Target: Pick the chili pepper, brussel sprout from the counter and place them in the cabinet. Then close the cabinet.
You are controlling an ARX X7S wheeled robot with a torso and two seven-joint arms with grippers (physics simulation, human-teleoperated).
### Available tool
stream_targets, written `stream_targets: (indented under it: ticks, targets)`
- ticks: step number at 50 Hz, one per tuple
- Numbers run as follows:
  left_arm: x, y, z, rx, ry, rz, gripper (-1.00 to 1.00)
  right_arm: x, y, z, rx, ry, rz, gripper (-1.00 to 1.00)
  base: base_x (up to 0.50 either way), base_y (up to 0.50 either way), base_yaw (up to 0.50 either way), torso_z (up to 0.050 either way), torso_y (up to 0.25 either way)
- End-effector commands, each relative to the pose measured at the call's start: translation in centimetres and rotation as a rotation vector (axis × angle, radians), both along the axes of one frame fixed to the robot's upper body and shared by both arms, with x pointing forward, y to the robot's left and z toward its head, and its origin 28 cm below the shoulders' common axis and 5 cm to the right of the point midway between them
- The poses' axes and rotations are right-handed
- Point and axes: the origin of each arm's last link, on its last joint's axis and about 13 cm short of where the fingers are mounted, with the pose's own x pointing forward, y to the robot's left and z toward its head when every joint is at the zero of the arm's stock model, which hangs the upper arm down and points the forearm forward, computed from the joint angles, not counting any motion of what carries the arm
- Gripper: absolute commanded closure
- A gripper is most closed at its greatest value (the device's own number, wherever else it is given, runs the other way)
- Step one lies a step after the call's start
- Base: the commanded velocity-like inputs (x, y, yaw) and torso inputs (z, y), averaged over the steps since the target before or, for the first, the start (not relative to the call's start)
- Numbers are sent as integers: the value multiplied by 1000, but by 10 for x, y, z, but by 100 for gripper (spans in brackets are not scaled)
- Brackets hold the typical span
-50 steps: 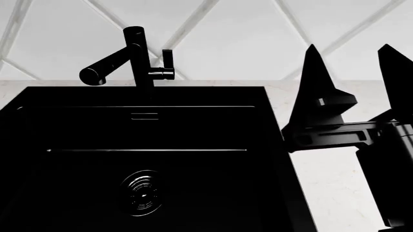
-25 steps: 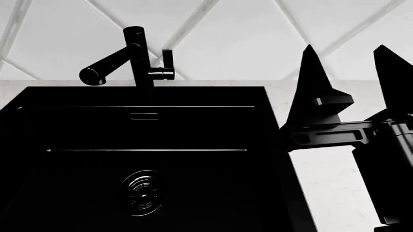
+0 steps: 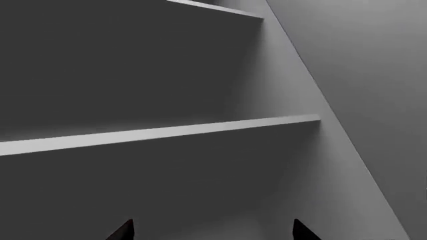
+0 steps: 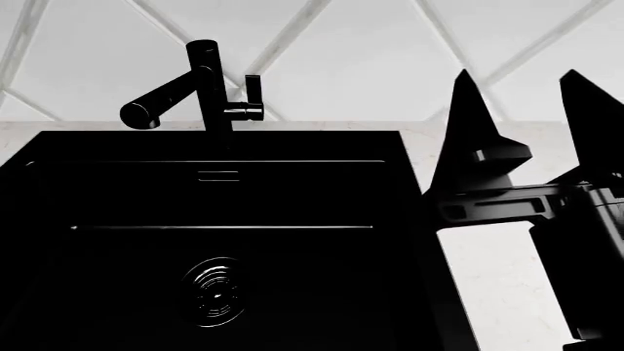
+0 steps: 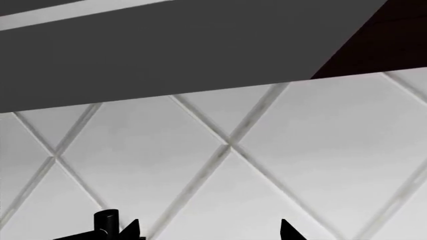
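Observation:
Neither the chili pepper nor the brussel sprout shows in any view. My left gripper [image 3: 213,229] is open with nothing between its tips, facing into the grey cabinet, whose shelf edge [image 3: 160,132] crosses ahead of it. My right gripper [image 4: 519,77] stands open and empty, fingers pointing up, above the white marble counter [image 4: 492,292] just right of the sink. In the right wrist view that gripper [image 5: 210,227] faces the tiled wall, with the cabinet's grey underside [image 5: 167,55] above it. The left arm is out of the head view.
A black sink basin [image 4: 224,241] with a round drain [image 4: 212,290] fills the head view's left and middle. A black faucet [image 4: 200,88] stands behind it against the white diamond-tiled backsplash [image 4: 370,58]. A dark brown panel [image 5: 393,35] shows beside the cabinet's underside.
The right gripper has drifted slightly to the left in the head view, still open. Sink and faucet have not moved.

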Motion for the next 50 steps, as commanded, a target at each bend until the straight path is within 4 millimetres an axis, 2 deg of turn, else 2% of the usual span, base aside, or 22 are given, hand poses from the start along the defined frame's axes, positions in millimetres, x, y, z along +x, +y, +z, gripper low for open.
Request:
stream_targets:
  ticks: [1,9,18,21,50]
  targets:
    - [-13,3,-20,1,-83,52,-100,4,1,-2,4,1,7,-100,0,0,0,0,0]
    - [-26,8,-32,-22,-171,108,-100,4,1,-1,4,-5,10,-100,0,0,0,0,0]
    - [-45,10,-50,-48,-407,49,-100,2,0,-2,5,-5,15,-100,0,0,0,0,0]
    - [-47,10,-56,-42,-432,49,-100,3,1,-2,5,-4,17,-100,0,0,0,0,0]
    - [-51,22,-139,-64,-376,80,-100,7,2,-2,25,-28,22,-100,0,0,0,0,0]
